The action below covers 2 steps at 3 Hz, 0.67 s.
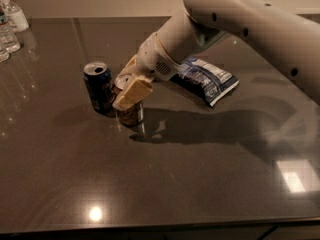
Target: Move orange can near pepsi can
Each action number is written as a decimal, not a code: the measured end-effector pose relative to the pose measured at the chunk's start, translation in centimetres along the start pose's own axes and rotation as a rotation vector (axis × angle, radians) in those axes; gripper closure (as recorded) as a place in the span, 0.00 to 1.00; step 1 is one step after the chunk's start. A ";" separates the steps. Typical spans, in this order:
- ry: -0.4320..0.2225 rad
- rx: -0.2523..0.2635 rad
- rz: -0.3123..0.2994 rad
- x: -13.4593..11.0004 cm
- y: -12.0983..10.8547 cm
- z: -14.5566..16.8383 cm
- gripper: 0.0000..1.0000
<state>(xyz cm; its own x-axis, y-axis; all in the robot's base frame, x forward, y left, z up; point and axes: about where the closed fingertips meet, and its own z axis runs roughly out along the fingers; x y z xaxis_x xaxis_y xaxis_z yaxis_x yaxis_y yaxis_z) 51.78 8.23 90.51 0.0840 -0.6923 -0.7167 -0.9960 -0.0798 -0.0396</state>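
View across the dark, glossy desk [200, 184], which carries everything described here. My arm [240, 24] – white, thick and perforated – enters at 2 o'clock and slants down toward the desk's left-centre. A blue-and-white chip bag [210, 79] lies flat beneath it, at 2 o'clock from the cans and well apart from them. Clear water bottles [9, 31] stand at the far 10 o'clock corner. My hand [126, 88] is opening around the orange can [132, 115]: one tan finger crosses the can's near side, the other sits behind it, and the silver top shows between them. The orange can stands upright on the desk. The pepsi can [97, 89] – also upright, its top opened – stands at 10 o'clock from the orange can, just beside it. Whether the two cans touch cannot be made out.
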 end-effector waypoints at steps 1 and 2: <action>0.000 -0.002 -0.003 -0.1 0.1 0.1 0.00; 0.000 -0.002 -0.003 -0.1 0.1 0.1 0.00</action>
